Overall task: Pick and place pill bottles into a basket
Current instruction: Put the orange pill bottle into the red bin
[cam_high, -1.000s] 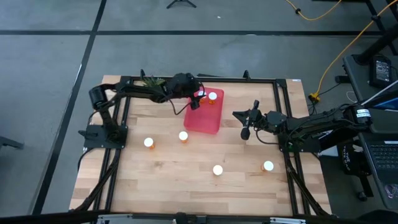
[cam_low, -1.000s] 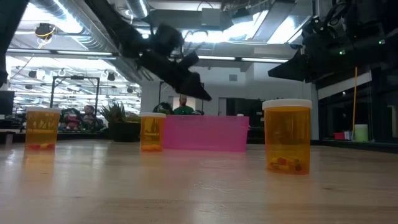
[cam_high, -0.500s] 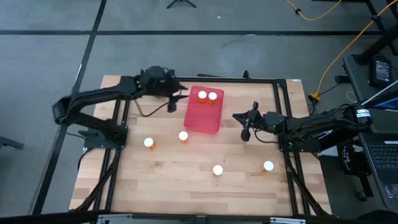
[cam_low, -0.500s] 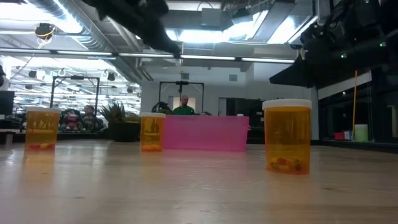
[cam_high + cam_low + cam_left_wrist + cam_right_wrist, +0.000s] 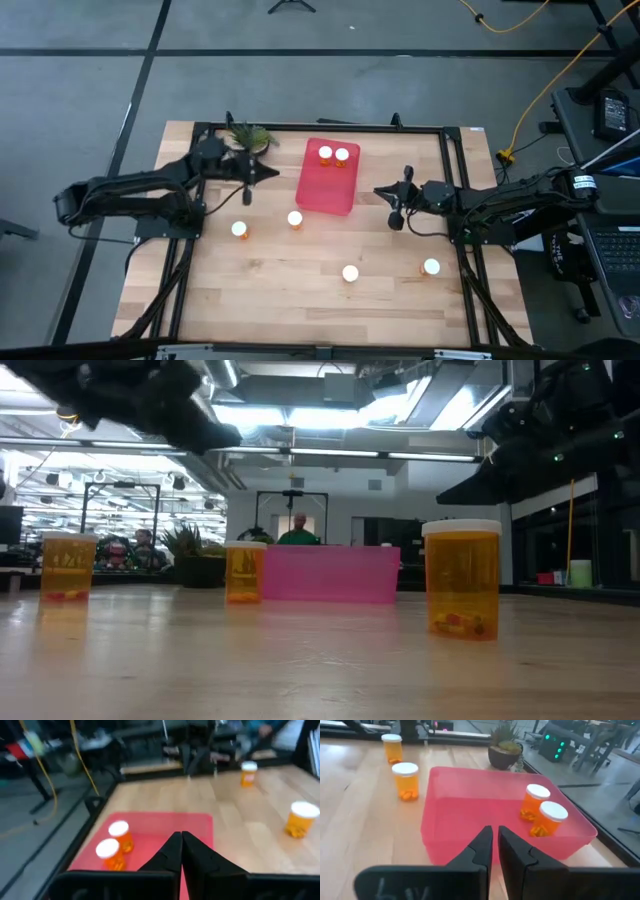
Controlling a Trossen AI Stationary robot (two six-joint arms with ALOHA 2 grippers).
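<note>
Pill bottles: two of six stand in the basket. Left gripper, closed and empty, hangs left of the basket; right gripper, nearly closed and empty, starts to lower right of it. Placed pair stands at the far end. Four loose bottles remain on the table.

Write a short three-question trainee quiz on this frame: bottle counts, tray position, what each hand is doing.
1. How many pill bottles stand in the red tray, and how many on the table?
2. True or false: the left hand grips a bottle.
3. The right hand is: A) over the tray, B) beside the tray, C) at the potted plant.

Key: 1) two inside, four outside; 2) false, it is shut and empty; 3) B.
</note>
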